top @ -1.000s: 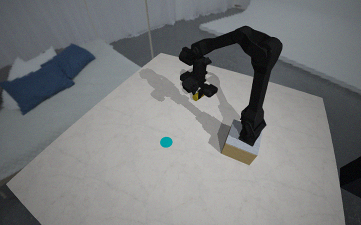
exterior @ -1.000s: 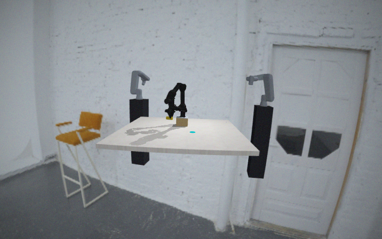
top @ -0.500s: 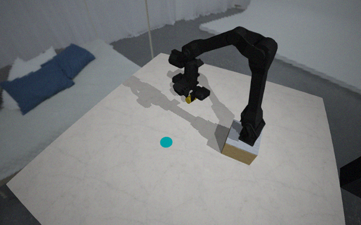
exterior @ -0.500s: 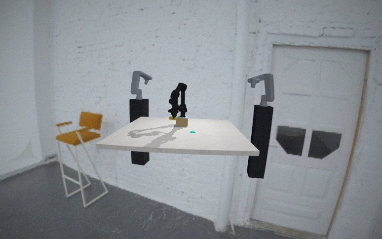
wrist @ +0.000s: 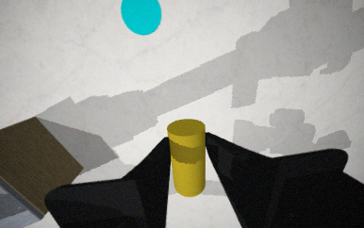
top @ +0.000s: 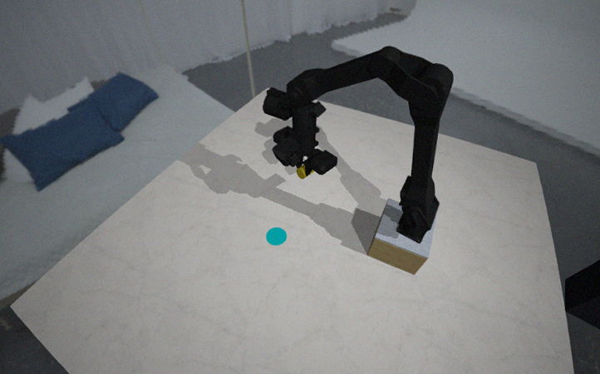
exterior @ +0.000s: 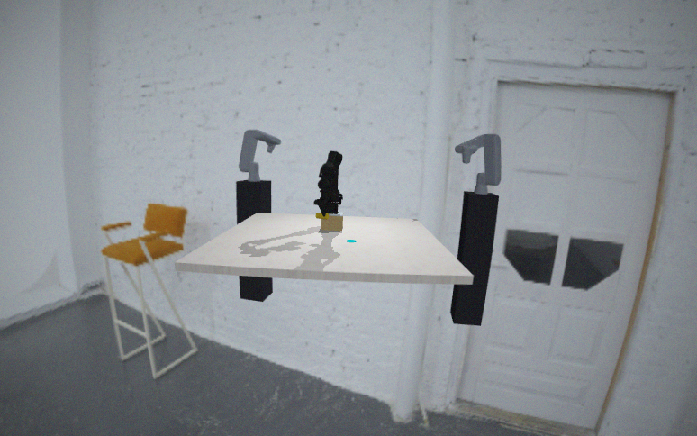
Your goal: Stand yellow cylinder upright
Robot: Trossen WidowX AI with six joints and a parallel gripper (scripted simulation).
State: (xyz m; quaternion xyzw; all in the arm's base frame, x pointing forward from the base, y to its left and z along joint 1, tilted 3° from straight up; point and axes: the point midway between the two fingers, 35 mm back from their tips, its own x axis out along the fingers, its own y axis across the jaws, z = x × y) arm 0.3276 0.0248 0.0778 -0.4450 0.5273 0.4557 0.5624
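Above table (top: 305,294), arm bent over, claw (wrist: 188,160) clamped on yellow cylinder (wrist: 187,155), circle (wrist: 140,14) ahead.

Yellow cylinder (top: 303,171) plainly visible between the pincer's fingers.

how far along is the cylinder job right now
Done: the gripper is shut on the yellow cylinder and has it off the table. In hand: carrying it, with the cyan circle some way off and bare. Left: stand it upright inside the circle, release, withdraw.
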